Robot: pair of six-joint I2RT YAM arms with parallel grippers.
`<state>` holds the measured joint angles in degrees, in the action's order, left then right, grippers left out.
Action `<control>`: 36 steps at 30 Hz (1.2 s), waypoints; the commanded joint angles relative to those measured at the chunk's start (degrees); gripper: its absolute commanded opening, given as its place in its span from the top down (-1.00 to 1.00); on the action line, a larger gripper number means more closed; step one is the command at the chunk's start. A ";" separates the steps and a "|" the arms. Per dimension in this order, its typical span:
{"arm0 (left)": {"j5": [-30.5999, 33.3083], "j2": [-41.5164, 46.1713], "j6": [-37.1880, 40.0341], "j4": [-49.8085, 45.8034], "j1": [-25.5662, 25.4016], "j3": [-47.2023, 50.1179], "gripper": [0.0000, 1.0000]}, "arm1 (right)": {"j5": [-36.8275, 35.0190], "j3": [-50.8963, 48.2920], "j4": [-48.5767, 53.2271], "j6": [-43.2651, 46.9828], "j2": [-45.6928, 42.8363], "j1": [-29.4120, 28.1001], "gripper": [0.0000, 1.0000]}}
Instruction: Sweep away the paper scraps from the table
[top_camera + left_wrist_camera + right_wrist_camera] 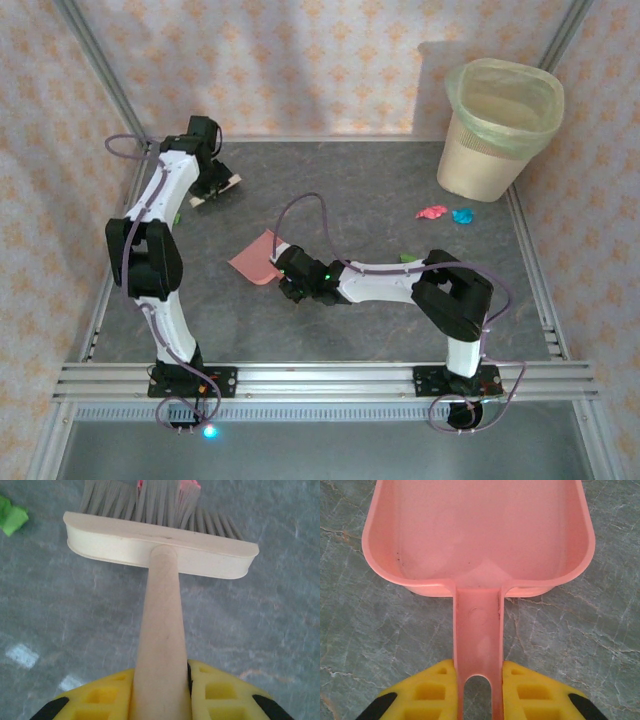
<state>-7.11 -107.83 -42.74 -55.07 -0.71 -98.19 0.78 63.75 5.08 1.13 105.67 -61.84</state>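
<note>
Left pincer (160,692): clenched on the wooden handle of the brush (160,545), near the far left of the worktop (260,630). Whether the bristles touch the surface cannot be confirmed. Red and pink paper scraps (189,484) sit against the bristle tips. A green scrap (12,517) lies apart, to the left of the brush head.

Right pincer (479,690): clenched on the handle of the pink dustpan (480,535), mid-worktop, mouth facing away from the pincer.

A pink scrap (432,212) and a blue scrap (462,215) lie side by side near the foot of the bin (500,130), well apart from both tools.
</note>
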 commanded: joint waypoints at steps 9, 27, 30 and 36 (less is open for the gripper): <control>-5.41 27.46 -2.25 5.58 -6.68 26.68 1.00 | -2.58 0.28 0.00 -1.32 0.12 -0.02 1.00; -14.27 41.64 -3.11 1.32 -7.33 29.40 1.00 | -3.29 0.68 0.59 -2.09 0.63 0.45 1.00; -9.89 43.42 -2.09 0.00 -7.32 28.31 1.00 | -2.89 0.38 0.41 -2.52 0.49 0.84 1.00; -5.05 37.33 1.06 -1.82 -6.96 22.20 1.00 | -2.62 0.89 0.87 -2.53 0.91 1.07 1.00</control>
<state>-16.40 -68.01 -44.29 -55.61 -7.88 -72.16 -0.27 63.75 5.06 -0.36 105.67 -61.08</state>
